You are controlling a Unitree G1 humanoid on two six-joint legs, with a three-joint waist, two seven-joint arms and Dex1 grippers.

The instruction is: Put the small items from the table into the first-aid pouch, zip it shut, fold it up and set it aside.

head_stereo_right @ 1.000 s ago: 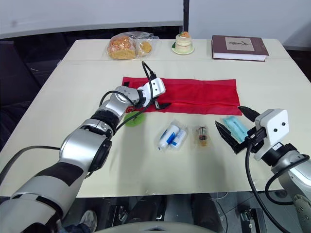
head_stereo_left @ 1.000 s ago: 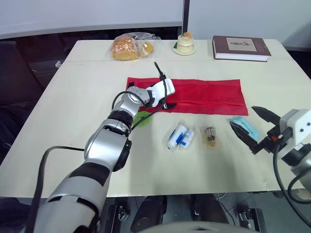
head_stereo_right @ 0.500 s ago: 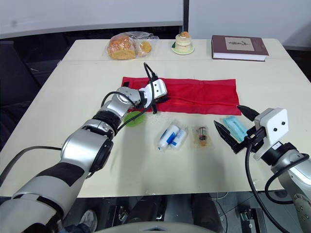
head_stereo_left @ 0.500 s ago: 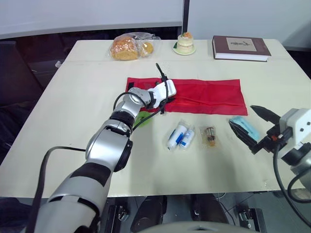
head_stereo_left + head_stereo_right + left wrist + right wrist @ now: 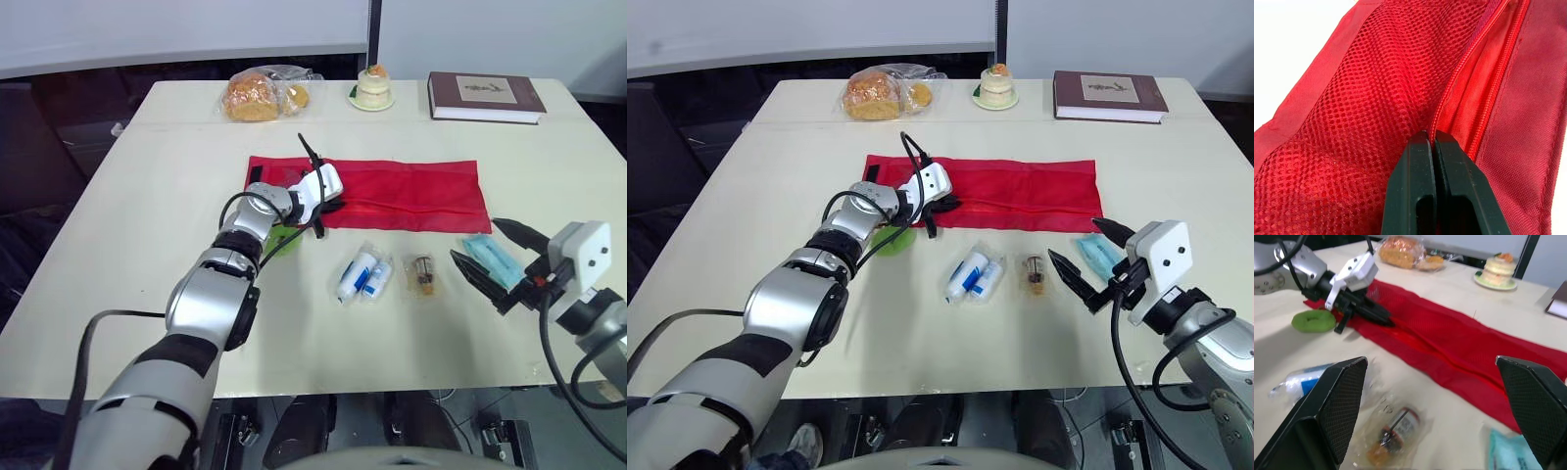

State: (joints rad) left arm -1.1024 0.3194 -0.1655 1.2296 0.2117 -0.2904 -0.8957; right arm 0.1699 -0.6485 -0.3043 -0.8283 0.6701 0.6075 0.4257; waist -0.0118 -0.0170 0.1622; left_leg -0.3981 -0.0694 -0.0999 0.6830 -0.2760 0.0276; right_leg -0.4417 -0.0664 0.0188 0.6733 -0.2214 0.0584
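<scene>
Head view: the long red mesh-and-fabric first-aid pouch [image 5: 411, 191] lies flat mid-table, with wrapped white-and-blue tubes [image 5: 362, 277], a bagged brown vial [image 5: 422, 274] and a flat teal packet [image 5: 490, 257] loose just beside it. Risk, as judged: the left gripper [image 5: 331, 202], tugging at the zip edge, may drag the whole pouch instead of opening it. Left wrist view: its fingers [image 5: 1420, 196] are pressed together with tips on the zip line; no fabric is certainly caught. Right wrist view: the right gripper [image 5: 1430, 361] is spread wide and empty, near the vial.

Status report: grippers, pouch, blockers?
Left gripper shut on red mesh first-aid pouch, zipper edge. Right gripper open near teal packet. Wrapped items not yet in pouch.
</scene>
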